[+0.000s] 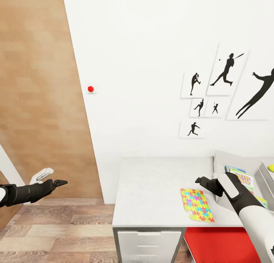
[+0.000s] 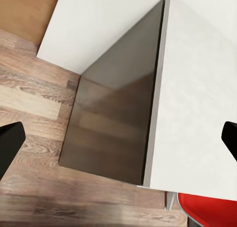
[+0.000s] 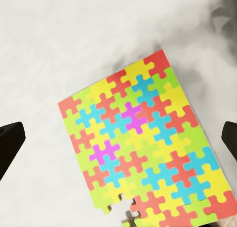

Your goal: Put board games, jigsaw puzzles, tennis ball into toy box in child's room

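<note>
Jigsaw puzzle sheet (image 1: 196, 204) of interlocking red, yellow, green, blue and pink pieces lies flat on the long pale grey-white marbled table (image 1: 152, 187), near its front edge and slightly askew, with a piece missing at one edge in the right wrist view. The right gripper (image 1: 201, 180), black on a white forearm, hovers just above and beyond the sheet; its jaws stand wide apart around nothing, the two dark tips framing the puzzle (image 3: 148, 153) from above. To the right, the light grey thin-walled toy box (image 1: 243, 166) sits on the table, holding printed game boxes (image 1: 243, 177); a yellow-green ball (image 1: 271, 167) shows at the picture's edge, on the toy box's far side. The left gripper (image 1: 61, 183) hangs over the wood plank floor (image 1: 57, 232), well apart from the table, jaws spread and empty. Black silhouette pictures (image 1: 224, 91) hang on the white wall, and a red seat (image 1: 217, 244) sits under the table
</note>
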